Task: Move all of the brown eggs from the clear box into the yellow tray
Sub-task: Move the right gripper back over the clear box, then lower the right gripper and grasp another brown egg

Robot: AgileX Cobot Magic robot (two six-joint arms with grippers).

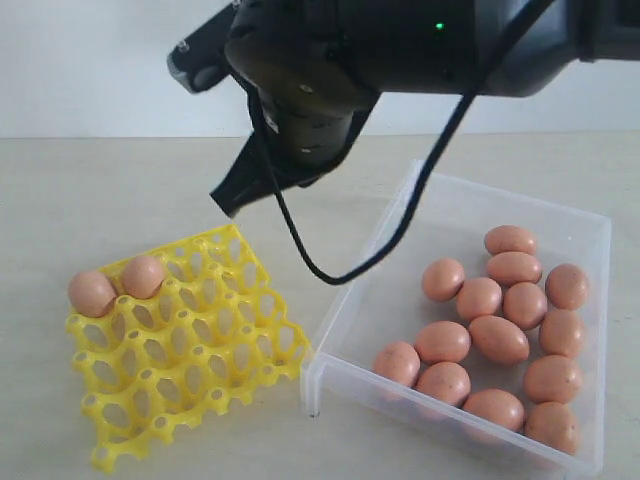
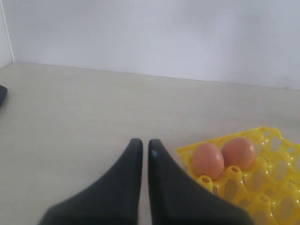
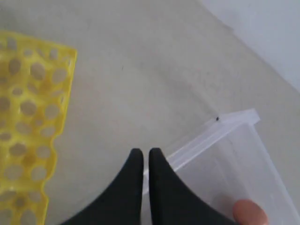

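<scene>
Shows two brown eggs [image 1: 143, 275] at the yellow tray's [image 1: 215, 350] 10 o'clock corner, some fourteen left in the clear box [image 1: 455, 225], with left gripper [image 2: 141, 147] and right gripper [image 3: 142, 157] closed, empty.

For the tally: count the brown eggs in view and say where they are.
16: 14 brown eggs lie in the clear box; 2 sit in cups at the yellow tray's left corner. None seems hidden.

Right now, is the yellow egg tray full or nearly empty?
Nearly empty. The yellow tray holds only two brown eggs, side by side in cups along one edge. Every other cup in view is bare.
</scene>
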